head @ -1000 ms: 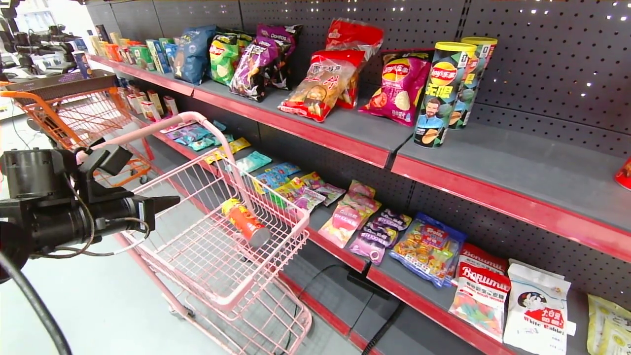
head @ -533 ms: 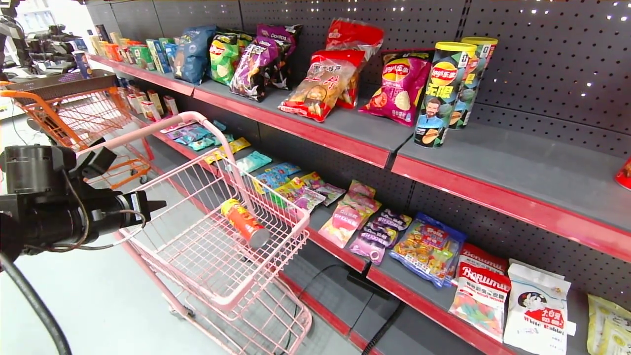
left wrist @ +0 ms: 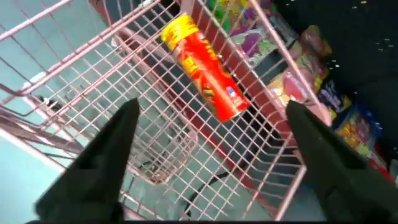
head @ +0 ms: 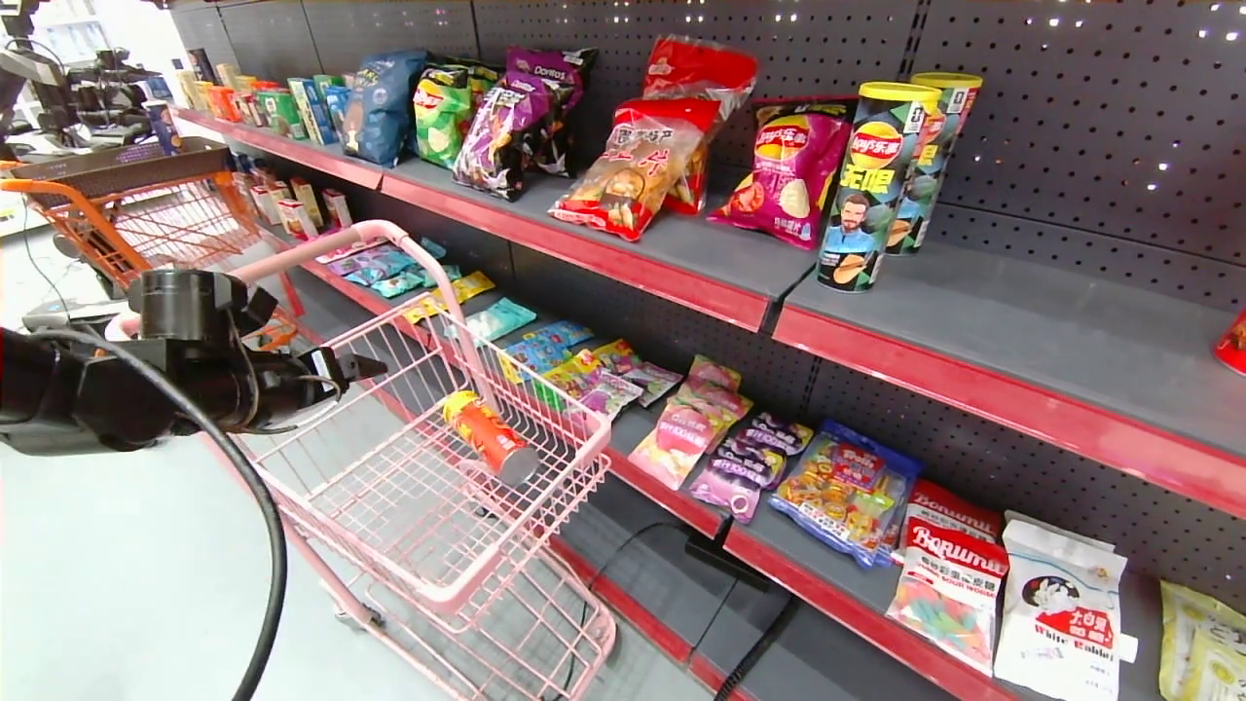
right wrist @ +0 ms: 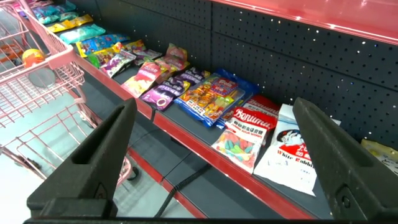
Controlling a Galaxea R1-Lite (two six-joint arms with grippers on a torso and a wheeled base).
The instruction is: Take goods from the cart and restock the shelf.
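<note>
While the shelf stretches along the right and far side as two grey boards edged in red, the pink cart stands just beside its lower board, with its handle to the far left. An orange cart stands farther off at the far left. The left gripper hovers over the near-left part of the pink cart's basket, pointing toward the shelf; its jaws are spread wide and grip nothing. In the left wrist view this gripper looks down into the wire basket. The right gripper faces the lower board, its jaws likewise apart with nothing between them. On the lower board lie flat candy packets, and a white bag sits at the near right. On the upper board a purple bag leans beside two tall tubes with yellow lids, which stand upright. The red can lies on its side in the pink cart's basket, against the wire wall nearest the shelf. Its yellow lid points far left and its silver base near right, well apart from the left gripper. In the left wrist view the can rests on the wire floor.
</note>
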